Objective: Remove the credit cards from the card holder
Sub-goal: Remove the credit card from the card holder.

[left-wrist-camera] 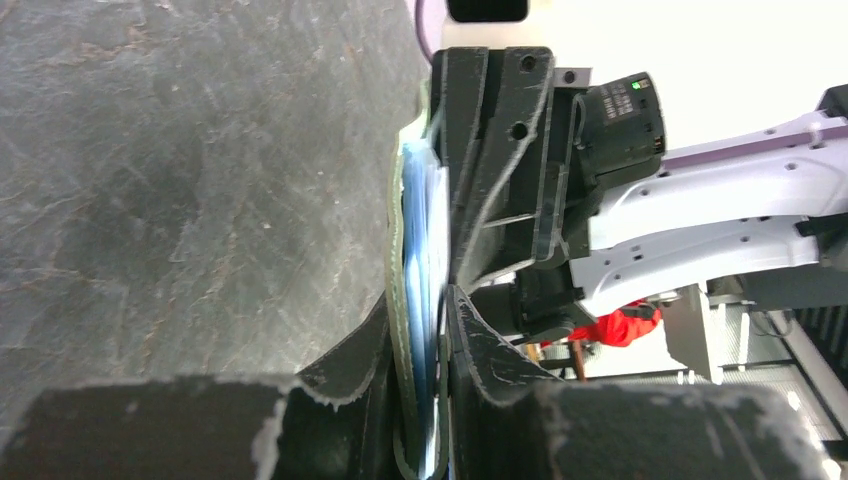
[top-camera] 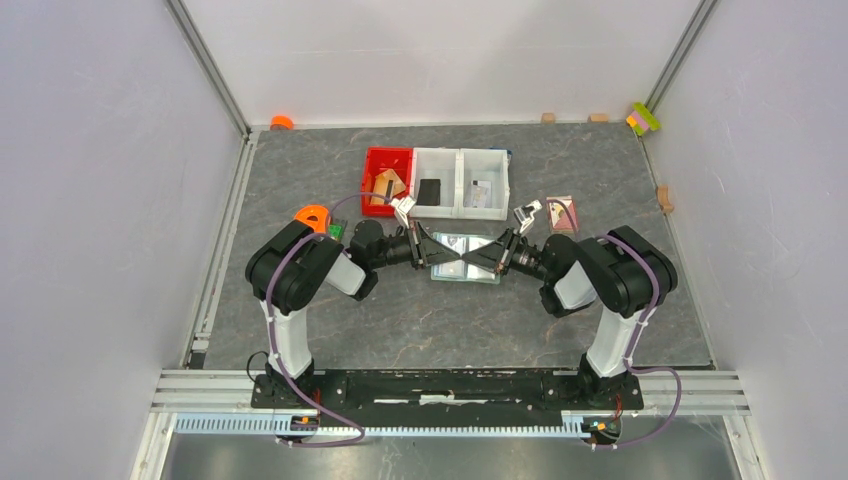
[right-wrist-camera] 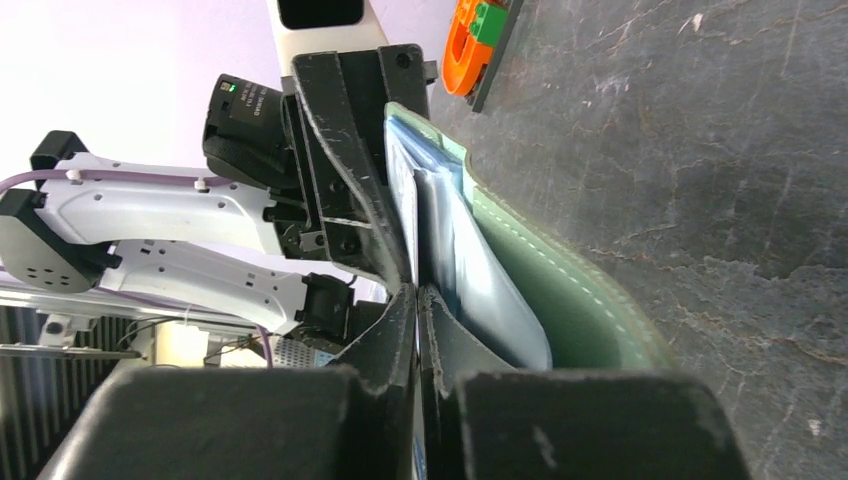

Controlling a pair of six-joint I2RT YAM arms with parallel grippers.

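The sage-green card holder (top-camera: 470, 275) is held open in the air over mid table between both arms. My left gripper (top-camera: 447, 258) is shut on the holder near its middle. In the left wrist view the gripper (left-wrist-camera: 440, 310) clamps the green cover (left-wrist-camera: 397, 260) with pale blue credit cards (left-wrist-camera: 425, 220) inside. My right gripper (top-camera: 480, 260) comes from the right. In the right wrist view it (right-wrist-camera: 415, 295) is shut on a thin pale card edge, beside the pale blue cards (right-wrist-camera: 470, 260) and the curved green cover (right-wrist-camera: 570, 300). The two grippers' fingertips almost touch.
A red bin (top-camera: 387, 180) and two white bins (top-camera: 460, 182) stand just behind the holder. A pink square item (top-camera: 562, 213) lies at the right. An orange and green object (top-camera: 315, 218) sits by the left arm and also shows in the right wrist view (right-wrist-camera: 472, 40).
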